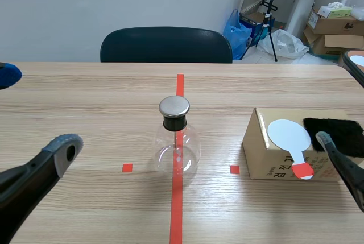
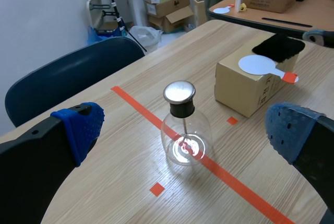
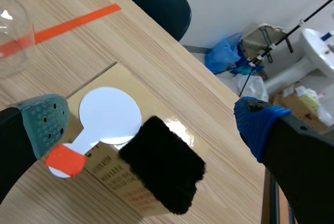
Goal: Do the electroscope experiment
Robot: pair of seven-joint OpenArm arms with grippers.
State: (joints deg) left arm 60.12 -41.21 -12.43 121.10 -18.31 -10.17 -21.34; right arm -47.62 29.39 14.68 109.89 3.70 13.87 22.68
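Widely spread, the left gripper (image 2: 185,131) hangs over the near left of the table (image 1: 85,96), short of the flask (image 1: 177,141), which stands metal-capped on the red centre line. At the right, the right gripper (image 3: 151,124), likewise parted, hovers over the box (image 1: 267,158), where a red-handled white disc (image 1: 288,135) and a black pad (image 1: 335,133) lie close together. A dark chair (image 1: 166,45) stands at the far edge.

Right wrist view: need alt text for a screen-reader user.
The open right gripper hovers over a cardboard box on a wooden table; a white round paddle with an orange-red handle and a black furry cloth lie on the box. A glass flask is partly visible beyond the box.
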